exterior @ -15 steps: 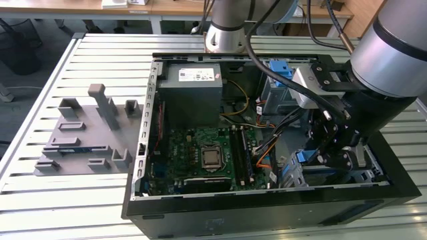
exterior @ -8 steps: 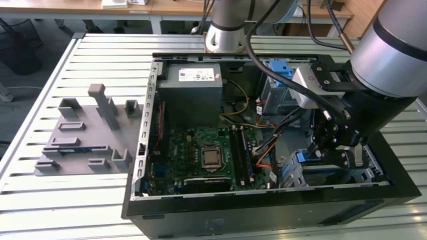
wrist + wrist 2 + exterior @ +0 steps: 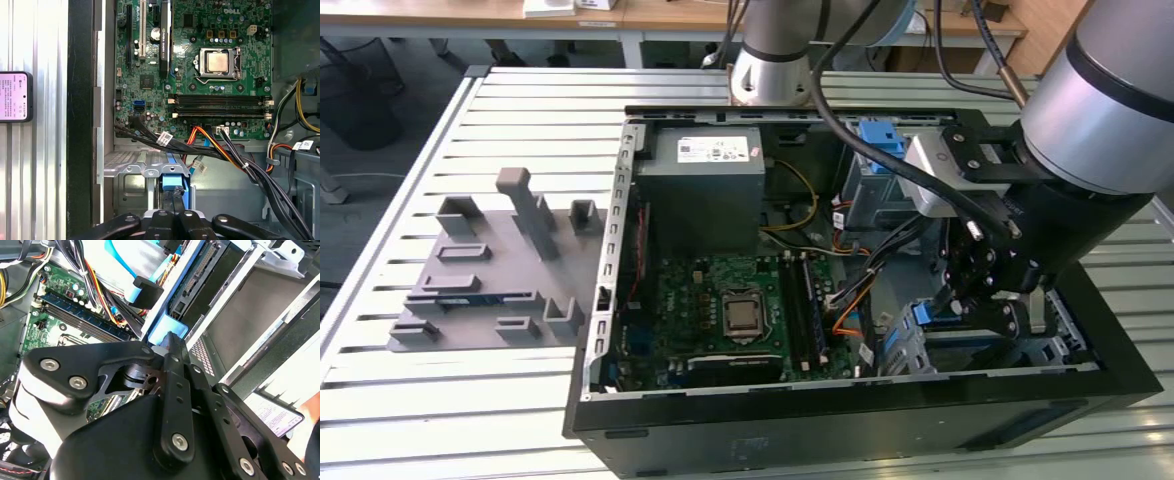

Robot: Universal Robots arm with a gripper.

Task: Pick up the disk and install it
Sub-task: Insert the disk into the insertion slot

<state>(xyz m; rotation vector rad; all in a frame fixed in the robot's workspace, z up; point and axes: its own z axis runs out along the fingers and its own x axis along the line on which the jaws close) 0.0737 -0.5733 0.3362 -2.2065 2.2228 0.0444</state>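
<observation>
Exterior view: a slatted silver metal table (image 3: pixel 494 420) carries an open black desktop computer case (image 3: pixel 854 425), with a grey moulded plastic fixture tray (image 3: pixel 494 280) lying on the slats just beside it toward the exterior view's left. Inside the case a big grey power-supply box with a white sticker (image 3: pixel 707 190) sits above a green motherboard (image 3: pixel 734 310). The grey and black robot arm (image 3: pixel 1107 90) reaches down into the drive bay corner at the exterior view's right, where the black gripper (image 3: pixel 987 310) hangs among bundled cables. In the first wrist view the gripper (image 3: pixel 172 210) has its jaws drawn close together, just short of the blue plastic bracket edge of the flat silver disk (image 3: pixel 172 182), which stands on edge inside the silver metal drive cage (image 3: pixel 135 175), below the orange and black cables (image 3: pixel 210 145). In the second wrist view the same blue edge (image 3: pixel 167 335) shows just beyond the fingertips (image 3: pixel 170 342).
</observation>
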